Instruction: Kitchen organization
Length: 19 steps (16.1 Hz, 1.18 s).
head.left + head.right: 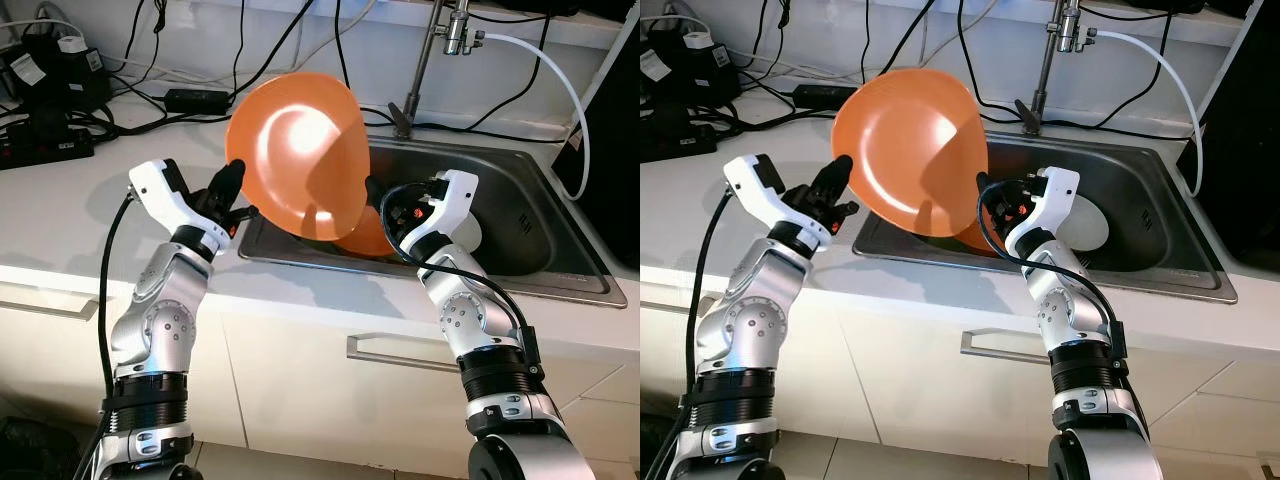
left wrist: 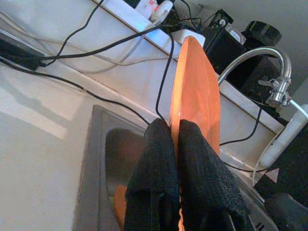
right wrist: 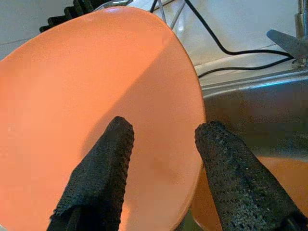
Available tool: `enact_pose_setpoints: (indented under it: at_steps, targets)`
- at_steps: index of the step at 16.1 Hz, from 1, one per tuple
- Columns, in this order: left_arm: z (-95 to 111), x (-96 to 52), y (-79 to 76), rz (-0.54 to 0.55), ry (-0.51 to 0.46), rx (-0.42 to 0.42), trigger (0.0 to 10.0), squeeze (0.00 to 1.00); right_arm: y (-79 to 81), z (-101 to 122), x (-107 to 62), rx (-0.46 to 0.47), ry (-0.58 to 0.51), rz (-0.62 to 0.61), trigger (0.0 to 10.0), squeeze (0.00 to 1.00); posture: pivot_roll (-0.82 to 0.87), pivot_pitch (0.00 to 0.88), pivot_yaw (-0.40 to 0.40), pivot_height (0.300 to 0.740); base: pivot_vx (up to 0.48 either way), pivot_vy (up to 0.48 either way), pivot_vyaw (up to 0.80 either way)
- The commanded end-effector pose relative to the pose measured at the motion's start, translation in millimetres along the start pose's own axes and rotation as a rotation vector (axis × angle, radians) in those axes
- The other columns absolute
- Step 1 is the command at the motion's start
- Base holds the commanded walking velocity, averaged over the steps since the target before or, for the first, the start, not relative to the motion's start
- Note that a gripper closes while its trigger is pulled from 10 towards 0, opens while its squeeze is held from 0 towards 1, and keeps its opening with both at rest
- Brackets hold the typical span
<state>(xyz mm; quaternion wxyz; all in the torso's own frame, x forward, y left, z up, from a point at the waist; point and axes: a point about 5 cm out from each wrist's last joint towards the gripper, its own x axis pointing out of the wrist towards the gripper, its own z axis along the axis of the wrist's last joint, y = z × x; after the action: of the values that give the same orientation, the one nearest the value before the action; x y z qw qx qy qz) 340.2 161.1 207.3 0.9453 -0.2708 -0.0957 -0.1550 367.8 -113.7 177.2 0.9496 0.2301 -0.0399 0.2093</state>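
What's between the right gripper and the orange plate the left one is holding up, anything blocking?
Nothing visible. The left gripper is shut on the rim of the orange plate, held on edge above the sink. The right gripper is open, fingers on either side of the plate's rim. A second orange plate lies lower, in the sink.

— What's carrying everything here?
— A white countertop [image 1: 80,215] with a steel sink [image 1: 500,205] sitting at its three o'clock side.
— And lying on it?
— Black cables [image 1: 130,95] and a power adapter [image 1: 197,99] are resting toward eleven o'clock; possibly a power strip [image 1: 45,148] too.
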Motion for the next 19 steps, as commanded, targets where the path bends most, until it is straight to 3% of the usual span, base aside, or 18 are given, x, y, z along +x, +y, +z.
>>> enact_pose_setpoints:
  at_steps: [1,6,19]
  targets:
    - [10,1.9,-10.0,-0.064,-0.034,0.011,10.0,0.00,0.8,6,4.1,0.006,-0.004,0.011,10.0,0.00,0.11,0.000,-0.021,0.740,0.000,0.000,0.00]
    - [19,-1.7,-10.1,-0.129,-0.069,-0.060,10.0,0.00,-0.6,6,3.8,0.049,-0.001,0.010,10.0,0.00,0.11,0.000,-0.026,0.740,0.000,0.000,0.00]
    - [23,-6.2,-8.5,-0.180,-0.075,-0.116,10.0,0.00,0.0,9,3.3,0.160,-0.015,0.045,10.0,0.00,0.11,0.000,-0.029,0.740,0.000,0.000,0.00]
